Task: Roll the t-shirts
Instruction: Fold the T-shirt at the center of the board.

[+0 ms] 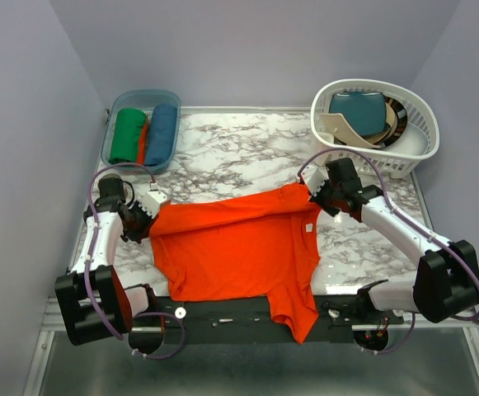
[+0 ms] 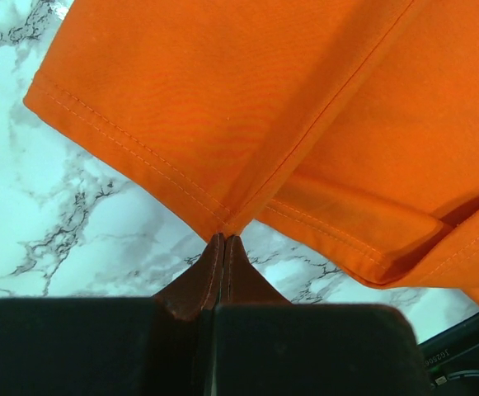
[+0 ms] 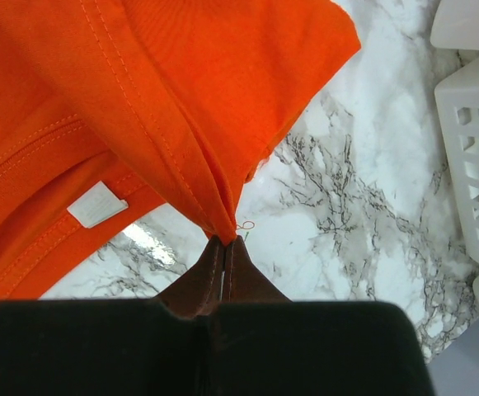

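Item 1: orange-red t-shirt (image 1: pixel 239 247). Plain, short-sleeved, spread over the near half of the marble table (image 1: pixel 239 153), hem toward 9 o'clock and collar toward 3 o'clock. One sleeve hangs over the table's near edge at 6 o'clock. White label (image 3: pixel 97 204) shows inside the collar. The far edge is doubled over into a loose fold.

Item 2: left claw (image 1: pixel 150 216). At 9 o'clock of the shirt. Fingers pressed fully together, pinching the far hem corner; in the wrist view the stitched hem meets the fingertips (image 2: pixel 223 241), with bare marble beneath.

Item 3: right claw (image 1: pixel 315 196). At 2 o'clock of the shirt. Fingers pressed fully together, pinching a gathered fold of cloth just beside the collar (image 3: pixel 225 241).

Item 4: clear tub (image 1: pixel 107 147). At 11 o'clock on the table. Holds a green roll (image 1: pixel 127 134) and a blue roll (image 1: pixel 163 132) side by side, with a sliver of orange-red cloth between them.

Item 5: white basket (image 1: pixel 404 161). At 1 o'clock, well apart from the tub. Holds hard household wares in teal, beige, brown and white, jumbled together
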Robot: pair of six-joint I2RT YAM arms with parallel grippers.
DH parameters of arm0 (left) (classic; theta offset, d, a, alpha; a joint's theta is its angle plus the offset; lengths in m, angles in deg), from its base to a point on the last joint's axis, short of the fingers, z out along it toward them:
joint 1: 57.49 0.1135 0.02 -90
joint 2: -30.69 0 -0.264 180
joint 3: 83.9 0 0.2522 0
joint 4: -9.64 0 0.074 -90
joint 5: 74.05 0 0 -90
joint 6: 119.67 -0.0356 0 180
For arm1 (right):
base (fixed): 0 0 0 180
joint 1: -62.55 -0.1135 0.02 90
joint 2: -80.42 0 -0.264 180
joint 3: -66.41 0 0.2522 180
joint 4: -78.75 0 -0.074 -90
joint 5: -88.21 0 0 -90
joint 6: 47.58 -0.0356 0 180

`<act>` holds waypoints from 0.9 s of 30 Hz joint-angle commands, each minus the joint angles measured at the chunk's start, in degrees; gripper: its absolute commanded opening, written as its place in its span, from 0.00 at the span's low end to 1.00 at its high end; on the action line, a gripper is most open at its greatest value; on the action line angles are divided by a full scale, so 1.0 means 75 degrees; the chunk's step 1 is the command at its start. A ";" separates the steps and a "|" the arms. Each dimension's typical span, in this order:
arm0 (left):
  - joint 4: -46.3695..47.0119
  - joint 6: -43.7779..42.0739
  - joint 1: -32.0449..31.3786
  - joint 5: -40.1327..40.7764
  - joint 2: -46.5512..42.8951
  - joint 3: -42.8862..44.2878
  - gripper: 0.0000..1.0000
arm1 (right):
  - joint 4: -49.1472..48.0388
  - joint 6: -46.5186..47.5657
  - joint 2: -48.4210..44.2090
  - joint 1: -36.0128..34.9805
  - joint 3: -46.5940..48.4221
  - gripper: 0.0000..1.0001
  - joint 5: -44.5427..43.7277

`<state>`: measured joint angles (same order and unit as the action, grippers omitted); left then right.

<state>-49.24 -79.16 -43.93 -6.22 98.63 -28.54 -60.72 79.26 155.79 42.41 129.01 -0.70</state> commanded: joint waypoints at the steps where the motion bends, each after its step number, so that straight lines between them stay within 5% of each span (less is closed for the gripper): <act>1: -0.0019 0.0037 0.0055 -0.0032 -0.0082 -0.0110 0.00 | 0.0205 -0.0142 -0.0124 0.0037 -0.0207 0.01 0.0207; 18: -0.0277 -0.0092 0.0055 0.0132 -0.0270 -0.0391 0.00 | 0.0674 -0.0131 -0.0393 0.0037 -0.0664 0.02 0.0558; 21: -0.0602 0.0025 0.0067 0.0237 -0.0246 -0.0054 0.20 | 0.1386 -0.0177 -0.0195 0.0037 -0.0162 0.29 0.0489; 23: -0.0768 0.0083 0.0148 0.0180 -0.0491 0.0194 0.37 | 0.1961 -0.0259 -0.0264 0.0212 0.0259 0.37 0.0534; 27: -0.0117 0.0586 0.0161 -0.0265 -0.0762 0.0639 0.51 | 0.1648 -0.0318 -0.0348 0.0377 0.0764 0.45 0.1249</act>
<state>-53.46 -78.44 -43.17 -5.50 95.94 -28.06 -49.64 77.95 154.42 44.05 129.14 2.88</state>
